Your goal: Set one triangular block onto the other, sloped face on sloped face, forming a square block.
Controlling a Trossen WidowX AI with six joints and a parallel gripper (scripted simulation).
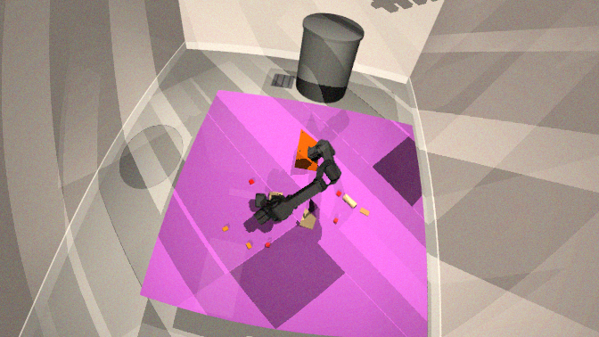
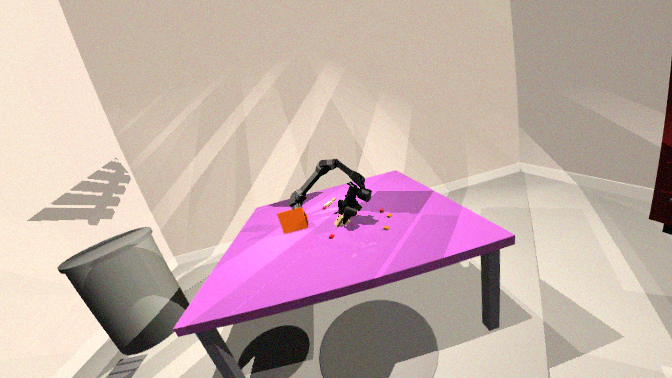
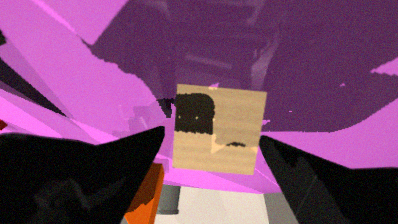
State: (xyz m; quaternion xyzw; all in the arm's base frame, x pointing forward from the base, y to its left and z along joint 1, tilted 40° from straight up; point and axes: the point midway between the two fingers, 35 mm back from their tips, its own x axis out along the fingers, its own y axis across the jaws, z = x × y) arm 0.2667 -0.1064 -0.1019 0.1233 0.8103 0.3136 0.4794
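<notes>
One pale wooden triangular block [image 1: 276, 194] [image 2: 339, 220] [image 3: 240, 112] lies on the table, partly hidden by the arm in the top and exterior views. The wrist view shows a nearly square face of it, partly in shadow, just beyond and between the fingertips. The other triangular block [image 1: 307, 221] stands apart, to the lower right of the first in the top view; the wrist view does not show it, and in the exterior view it is hidden. My gripper [image 3: 212, 135] is open and empty, low over the first block with a finger on each side. Contact cannot be told.
An orange box [image 1: 306, 149] [image 2: 292, 220] [image 3: 150, 192] stands by the arm's base. A pale cylinder [image 1: 349, 201] and a flat tan block [image 1: 365, 211] lie right of the arm. Small red cubes [image 1: 251, 182] [image 2: 331, 236] and small orange blocks [image 1: 225, 228] [image 2: 386, 228] are scattered around.
</notes>
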